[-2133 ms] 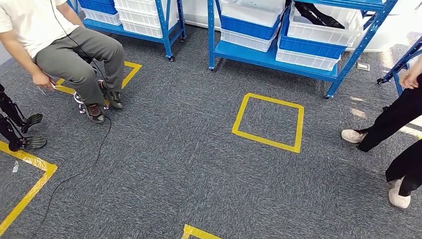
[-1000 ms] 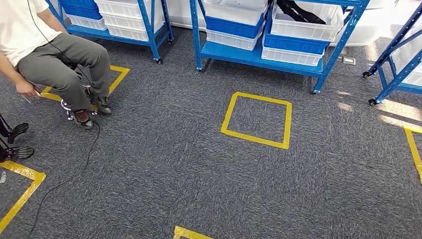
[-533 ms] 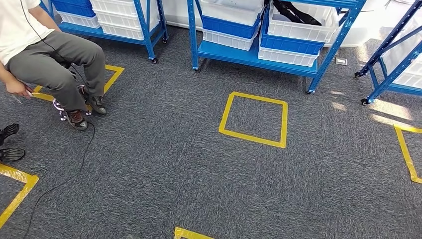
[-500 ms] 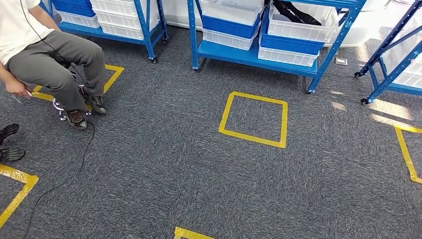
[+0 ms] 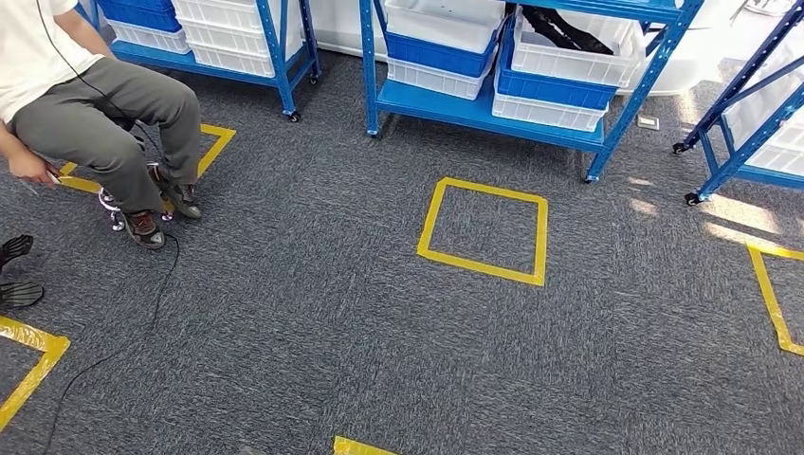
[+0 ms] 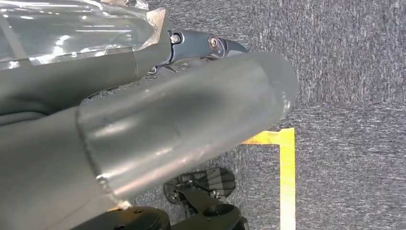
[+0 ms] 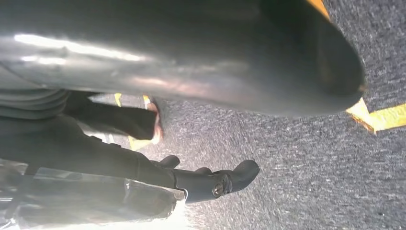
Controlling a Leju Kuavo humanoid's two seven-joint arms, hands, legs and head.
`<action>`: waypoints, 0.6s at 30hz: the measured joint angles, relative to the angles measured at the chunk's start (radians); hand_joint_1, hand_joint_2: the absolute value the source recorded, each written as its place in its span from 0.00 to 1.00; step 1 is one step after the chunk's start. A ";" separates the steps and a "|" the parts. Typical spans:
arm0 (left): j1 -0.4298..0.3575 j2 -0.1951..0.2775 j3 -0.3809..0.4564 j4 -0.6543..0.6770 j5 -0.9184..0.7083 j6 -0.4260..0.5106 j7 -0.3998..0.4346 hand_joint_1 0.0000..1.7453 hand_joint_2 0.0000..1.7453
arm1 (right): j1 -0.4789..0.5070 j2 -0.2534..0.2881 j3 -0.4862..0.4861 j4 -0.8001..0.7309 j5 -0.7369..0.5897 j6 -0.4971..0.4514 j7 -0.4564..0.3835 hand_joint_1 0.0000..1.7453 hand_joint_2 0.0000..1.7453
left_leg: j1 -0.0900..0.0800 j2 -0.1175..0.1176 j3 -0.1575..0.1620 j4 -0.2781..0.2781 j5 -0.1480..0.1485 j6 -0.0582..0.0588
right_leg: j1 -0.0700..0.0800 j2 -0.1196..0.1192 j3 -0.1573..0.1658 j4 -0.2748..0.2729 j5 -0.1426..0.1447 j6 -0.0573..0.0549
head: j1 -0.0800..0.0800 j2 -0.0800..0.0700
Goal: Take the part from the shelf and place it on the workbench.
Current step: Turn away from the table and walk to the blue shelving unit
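A person in a white top and grey trousers sits at the upper left of the head view, feet beside a yellow tape outline, with a black cable trailing down across the grey carpet. A yellow tape square lies at mid-frame. More yellow tape marks the right edge.

A taped square lies before the shelf; a person sits left.
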 joint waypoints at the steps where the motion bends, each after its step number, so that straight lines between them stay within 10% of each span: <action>1: 0.001 0.000 0.000 0.000 0.000 0.000 0.000 0.00 0.00 | 0.000 0.000 0.000 0.000 -0.002 0.001 0.000 0.00 0.00 | 0.000 0.000 0.008 0.000 -0.006 -0.006 | 0.000 -0.004 0.031 -0.072 0.030 0.002 | 0.001 0.000; 3: 0.001 0.000 0.000 0.000 0.000 0.000 -0.001 0.00 0.00 | -0.001 -0.001 -0.001 0.001 -0.007 0.002 -0.001 0.00 0.00 | -0.001 0.000 0.020 0.001 -0.019 -0.020 | 0.004 -0.012 0.073 -0.169 0.047 -0.011 | 0.000 0.000; 8: -0.001 0.001 0.000 -0.001 -0.003 0.000 -0.002 0.00 0.00 | 0.003 0.000 -0.006 0.001 -0.016 0.003 -0.002 0.00 0.00 | 0.006 0.001 0.016 0.072 -0.032 -0.050 | 0.001 -0.009 0.128 -0.193 0.029 -0.066 | -0.002 0.000; 12: 0.001 0.002 -0.001 -0.001 -0.005 0.000 -0.001 0.00 0.00 | 0.001 0.001 -0.013 0.001 -0.017 0.005 -0.001 0.00 0.00 | 0.021 0.000 -0.152 0.285 -0.096 -0.075 | -0.001 -0.003 0.174 -0.195 -0.006 -0.080 | -0.004 0.000; 14: 0.004 0.002 -0.001 -0.001 -0.005 0.000 0.000 0.00 0.00 | 0.005 0.002 -0.016 0.001 -0.019 0.005 -0.001 0.00 0.00 | 0.027 0.001 -0.203 0.284 -0.130 -0.082 | -0.004 0.004 0.203 -0.195 -0.031 -0.076 | -0.004 0.000; 15: 0.004 0.002 -0.001 -0.001 -0.005 0.000 0.000 0.00 0.00 | 0.007 0.002 -0.017 0.001 -0.020 0.005 -0.001 0.00 0.00 | 0.028 0.001 -0.207 0.243 -0.112 -0.082 | -0.005 0.006 0.220 -0.196 -0.045 -0.074 | -0.004 0.000; 18: 0.008 0.006 -0.001 0.000 -0.005 -0.001 0.001 0.00 0.00 | 0.007 0.006 -0.020 0.003 -0.021 0.005 -0.001 0.00 0.00 | 0.024 0.001 -0.196 0.085 0.068 -0.069 | -0.004 0.012 0.257 -0.202 -0.088 -0.060 | -0.005 0.000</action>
